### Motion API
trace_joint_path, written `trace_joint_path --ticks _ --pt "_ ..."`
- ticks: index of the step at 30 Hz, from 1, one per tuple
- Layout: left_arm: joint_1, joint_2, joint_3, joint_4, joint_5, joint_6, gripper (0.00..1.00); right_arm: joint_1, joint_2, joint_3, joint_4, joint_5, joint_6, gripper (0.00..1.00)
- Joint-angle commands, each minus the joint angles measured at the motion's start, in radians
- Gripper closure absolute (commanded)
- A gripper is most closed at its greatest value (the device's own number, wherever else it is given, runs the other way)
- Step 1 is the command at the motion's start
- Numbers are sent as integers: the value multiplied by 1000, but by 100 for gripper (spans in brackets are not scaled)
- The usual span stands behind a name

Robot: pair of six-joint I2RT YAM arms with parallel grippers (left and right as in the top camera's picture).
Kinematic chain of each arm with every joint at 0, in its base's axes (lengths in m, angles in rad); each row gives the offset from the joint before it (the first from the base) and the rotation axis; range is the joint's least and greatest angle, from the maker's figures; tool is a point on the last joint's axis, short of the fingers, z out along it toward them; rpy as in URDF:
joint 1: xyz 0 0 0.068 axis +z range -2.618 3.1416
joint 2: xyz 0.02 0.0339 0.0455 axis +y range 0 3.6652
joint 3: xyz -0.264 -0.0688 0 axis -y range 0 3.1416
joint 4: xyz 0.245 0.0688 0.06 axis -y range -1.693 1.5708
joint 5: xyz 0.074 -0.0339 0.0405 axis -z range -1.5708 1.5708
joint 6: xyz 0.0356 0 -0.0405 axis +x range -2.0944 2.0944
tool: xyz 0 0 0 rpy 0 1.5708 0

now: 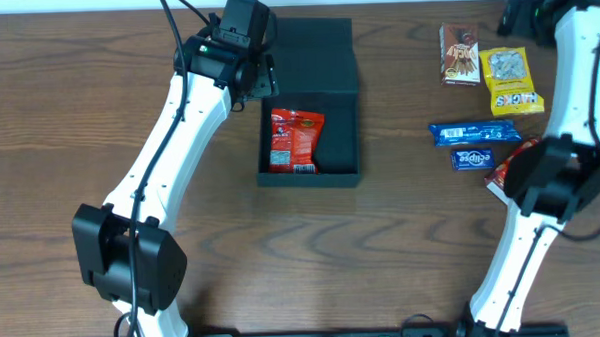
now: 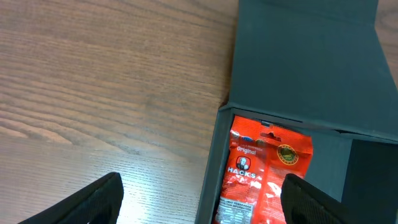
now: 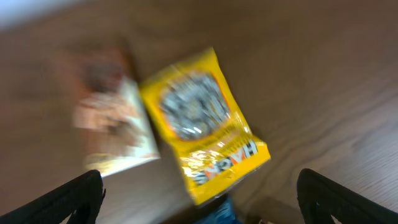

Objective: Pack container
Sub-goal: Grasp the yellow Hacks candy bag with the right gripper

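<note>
**One box, six snack packets, two empty end effectors**

The wood-grain worktop (image 1: 77,96) carries one container (image 1: 341,127), a matte, dark teal-grey cardboard box, squarish and shallow, just toward 12 o'clock of the worktop's middle. Its one flap lid (image 1: 316,50) lies open toward 12 o'clock.

The left end effector (image 2: 199,202) hovers over the box's 9 o'clock wall, its two dark fingers spread wide and holding nothing.

Inside the box lies one glossy red packet (image 1: 295,141), flat against the 9 o'clock side. The rest of the floor is bare.

Five more snacks sit at 2 to 3 o'clock of the worktop:
- one brown printed carton (image 1: 460,53)
- one crinkled yellow bag (image 1: 510,81) just beside it
- one long blue bar (image 1: 474,132)
- one small blue pack (image 1: 472,159)
- one second red packet (image 1: 498,174), partly hidden under the right arm

The right end effector (image 3: 208,199) hangs above the yellow bag, fingers wide apart and empty. Its wrist view is blurred.
</note>
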Motion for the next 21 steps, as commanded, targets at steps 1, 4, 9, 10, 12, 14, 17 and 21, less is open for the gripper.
trace_joint_path --ticks 1,4,9,10,12,14,17,21 --pt "3 3 22 -3 -18 20 18 -39 65 -36 8 13 -43 1" --pt "3 3 22 -2 -18 20 18 -45 115 -41 25 14 -87 1" --pt "3 3 22 -2 -18 19 18 -45 171 -41 60 13 -95 1" --pt "3 3 22 -2 -18 19 17 -45 178 -41 67 9 -98 1" --pt "3 3 22 -1 -18 19 18 -45 192 -41 80 9 -106 1" --pt "3 3 22 2 -18 19 17 -45 206 -41 91 1 -106 1" --pt "3 3 22 6 -19 19 17 -45 228 -41 104 -43 -120 1" --pt "3 3 22 6 -19 19 17 -45 239 -41 128 -58 -121 3"
